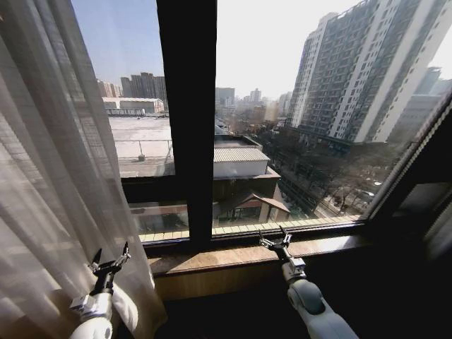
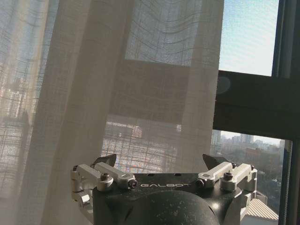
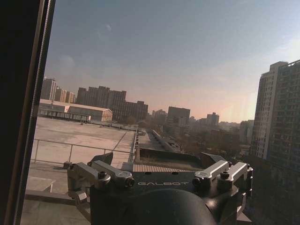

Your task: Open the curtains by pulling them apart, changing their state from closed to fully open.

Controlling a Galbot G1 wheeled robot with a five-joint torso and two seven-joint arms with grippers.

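Curtains point(image 1: 56, 176) hang bunched up on my left side, thin and white with many folds, and the glass past them is bare. Behind both my grippers stands the window frame point(image 1: 186, 120), big and black, with a wooden sill point(image 1: 247, 256) under it. My left gripper point(image 1: 111, 260) is low down, right in front of the curtain's edge, jaws spread wide and holding nothing. My right gripper point(image 1: 274, 239) reaches up over the sill, well apart from the curtain, jaws spread wide and holding nothing too.
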